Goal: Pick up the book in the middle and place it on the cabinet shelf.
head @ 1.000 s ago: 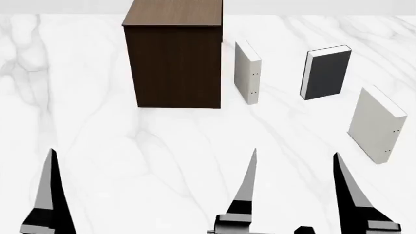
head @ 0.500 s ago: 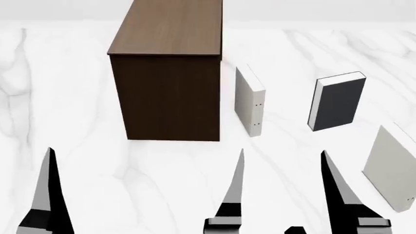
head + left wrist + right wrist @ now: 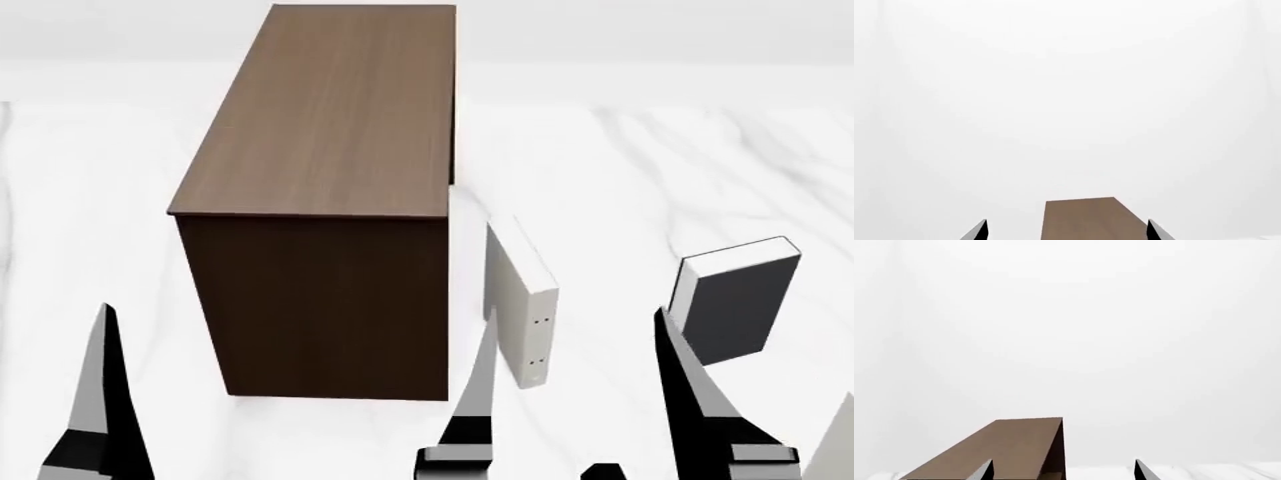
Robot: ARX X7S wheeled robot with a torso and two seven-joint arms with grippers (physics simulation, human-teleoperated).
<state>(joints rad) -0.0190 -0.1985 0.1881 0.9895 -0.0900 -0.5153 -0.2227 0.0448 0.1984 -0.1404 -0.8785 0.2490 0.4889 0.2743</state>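
While both arms sit low at the near edge of the head view, the right gripper (image 3: 581,395) holds its fingers wide apart around nothing, and the left gripper (image 3: 1066,231) is likewise spread (only one finger shows from the head). Beyond them runs a white marble floor (image 3: 94,200). A whitish book (image 3: 521,305) stands just beside the cabinet; the dark grey book (image 3: 737,305) stands upright farther right, untouched. Behind, the cabinet shelf (image 3: 334,110) stretches toward a pale wall (image 3: 641,30).
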